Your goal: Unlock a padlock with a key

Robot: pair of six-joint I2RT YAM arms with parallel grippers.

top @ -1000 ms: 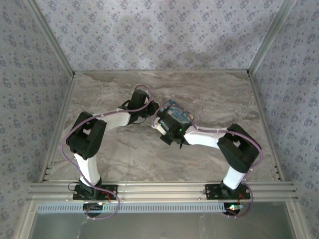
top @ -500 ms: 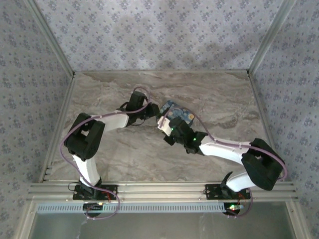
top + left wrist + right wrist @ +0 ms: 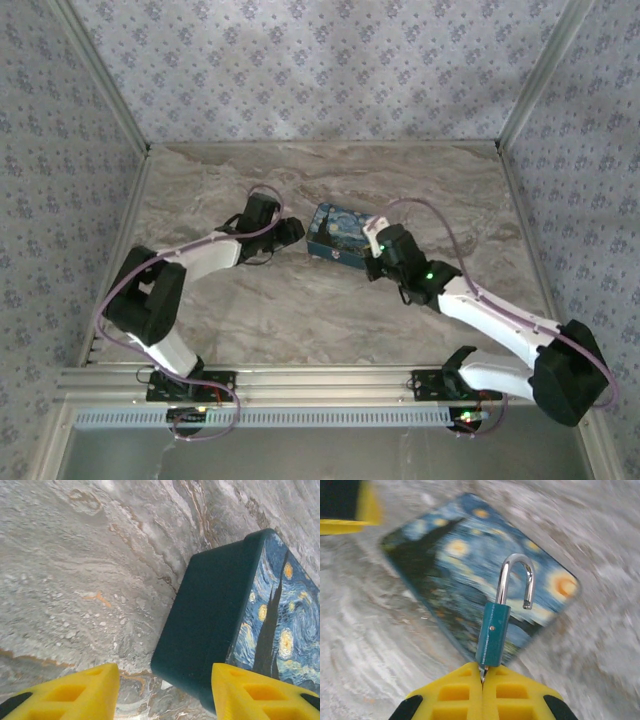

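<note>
I see a grey marbled surface [image 3: 300, 310] and floral-papered walls [image 3: 320, 70]; left gripper [image 3: 162, 680] spread, right gripper [image 3: 482, 677] pinching the key [image 3: 481, 670] under the padlock [image 3: 493, 634].

Blue box [image 3: 338, 232] on marble tbl [image 3: 300, 310]

Small padlock [image 3: 492, 635] with a teal, block-shaped body and a silver shackle. The shackle is open: one leg sits in the body and the hooked end hangs free beside it. The padlock stands upright off the tips of the closed right gripper [image 3: 482, 674]. A thin metal sliver, seemingly the key [image 3: 481, 670], joins its base to the fingers. A blurred blue starry box [image 3: 445, 565] lies behind it.
</note>
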